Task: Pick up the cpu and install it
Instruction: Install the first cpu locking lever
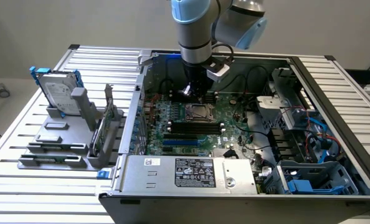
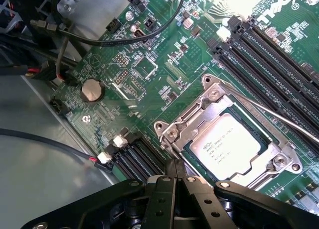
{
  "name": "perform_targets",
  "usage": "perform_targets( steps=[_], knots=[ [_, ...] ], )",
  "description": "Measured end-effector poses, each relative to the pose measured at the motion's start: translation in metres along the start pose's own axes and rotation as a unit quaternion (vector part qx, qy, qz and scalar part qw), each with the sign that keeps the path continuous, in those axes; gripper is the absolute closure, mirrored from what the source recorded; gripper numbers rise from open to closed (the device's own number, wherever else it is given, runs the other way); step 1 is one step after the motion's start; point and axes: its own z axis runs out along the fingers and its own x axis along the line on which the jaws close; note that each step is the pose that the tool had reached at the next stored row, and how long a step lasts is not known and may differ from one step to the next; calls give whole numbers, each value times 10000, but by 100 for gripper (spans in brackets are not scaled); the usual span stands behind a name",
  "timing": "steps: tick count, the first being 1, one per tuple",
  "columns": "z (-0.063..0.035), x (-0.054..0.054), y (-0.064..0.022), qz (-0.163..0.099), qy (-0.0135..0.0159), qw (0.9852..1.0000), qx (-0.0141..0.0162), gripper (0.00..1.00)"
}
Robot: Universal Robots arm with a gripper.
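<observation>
One gripper (image 2: 174, 164) is seen, and its two fingers (image 2: 162, 189) are pressed together with nothing pinched between them. One cpu (image 2: 232, 142) is counted. It lies flat, silver top up, inside the one metal frame (image 2: 199, 117) on the green board (image 2: 164, 55), just ahead of the fingertips and apart from them. One thin wire lever (image 2: 279, 118) is laid along the side of the frame farthest from the fingers. Two small white plugs (image 2: 119, 141) are found near the fingertips on the side away from the cpu, and one round battery (image 2: 92, 91) is set farther off beyond them. In the exterior view the one arm (image 1: 194, 28) is seen reaching down into the open computer case (image 1: 309, 79), with the fingers held just beside the frame; whether the board is touched cannot be told. One hard drive (image 1: 55, 91) is stood upright in a grey rack (image 1: 54, 140), outside the case and well apart from the fingers.
</observation>
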Motion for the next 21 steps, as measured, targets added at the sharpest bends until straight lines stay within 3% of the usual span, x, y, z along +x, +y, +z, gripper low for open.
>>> perform_targets(
  steps=[21],
  knots=[
    [6, 12, 13, -2, -8, 10000, -7, 89]
  ],
)
